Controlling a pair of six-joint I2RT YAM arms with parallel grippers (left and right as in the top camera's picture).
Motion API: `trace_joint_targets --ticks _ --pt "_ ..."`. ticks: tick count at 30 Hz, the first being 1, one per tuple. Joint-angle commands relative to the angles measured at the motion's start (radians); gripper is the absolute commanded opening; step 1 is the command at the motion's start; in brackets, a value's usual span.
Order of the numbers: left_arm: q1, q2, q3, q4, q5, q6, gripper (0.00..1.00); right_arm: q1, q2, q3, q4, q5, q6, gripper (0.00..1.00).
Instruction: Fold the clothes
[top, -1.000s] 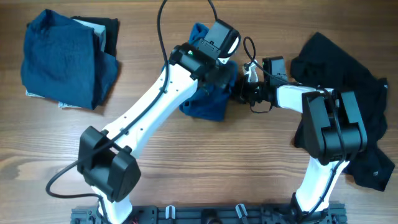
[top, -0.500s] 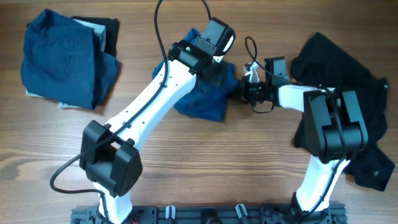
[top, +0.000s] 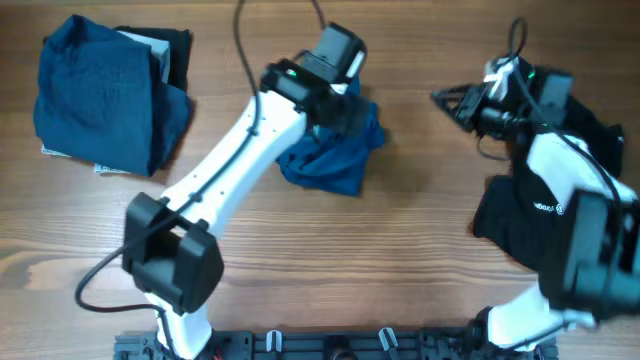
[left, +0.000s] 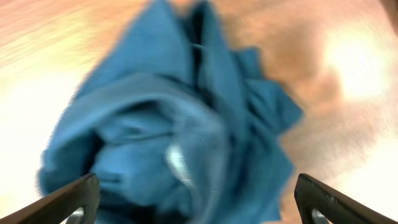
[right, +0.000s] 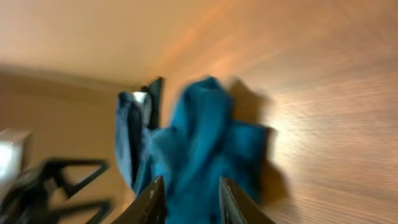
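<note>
- a crumpled blue shirt (top: 335, 160) lies in a bunched heap near the middle of the wooden surface (top: 400, 260), not yet flat or folded.
- the left claw (left: 196, 196) hovers directly above the shirt with its fingers spread wide and nothing pinched. its wrist view looks straight down on the rumpled cloth, which suggests the shirt has been let go here to be laid out.
- the right claw (right: 193, 200) sits off to the right of the shirt, over bare wood. its fingers are slightly parted and empty, and it points back toward the shirt, probably keeping clear of the other arm.
- a stack of clothes (top: 100, 95), blue on top with dark cloth beneath, rests at the far left corner, likely finished pieces set aside.
- a loose black garment (top: 497, 215) lies at the right, partly under the right arm, seemingly waiting its turn.
</note>
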Motion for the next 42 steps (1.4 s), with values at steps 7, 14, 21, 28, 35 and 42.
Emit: trace_joint_targets --ticks 7,14,21,28,35,42 --pt "0.349 -0.230 0.027 -0.003 0.032 -0.171 1.00 0.251 -0.136 0.017 -0.275 0.249 -0.136 0.45" --pt "0.482 -0.227 0.027 -0.047 0.077 -0.170 1.00 0.510 -0.137 0.021 -0.372 0.519 -0.123 0.51" --pt "0.518 -0.227 0.027 -0.049 0.076 -0.170 1.00 0.616 -0.132 0.021 -0.310 0.664 -0.127 0.52" --pt "0.518 -0.223 0.027 -0.047 0.077 -0.170 1.00 0.626 -0.079 0.021 -0.203 0.695 -0.167 0.51" --pt "0.518 -0.223 0.027 -0.047 0.076 -0.169 1.00 0.639 0.006 0.037 -0.121 0.695 -0.165 0.51" --pt "0.518 -0.221 0.027 -0.051 0.076 -0.165 1.00 0.682 0.072 0.121 -0.101 0.695 -0.158 0.52"
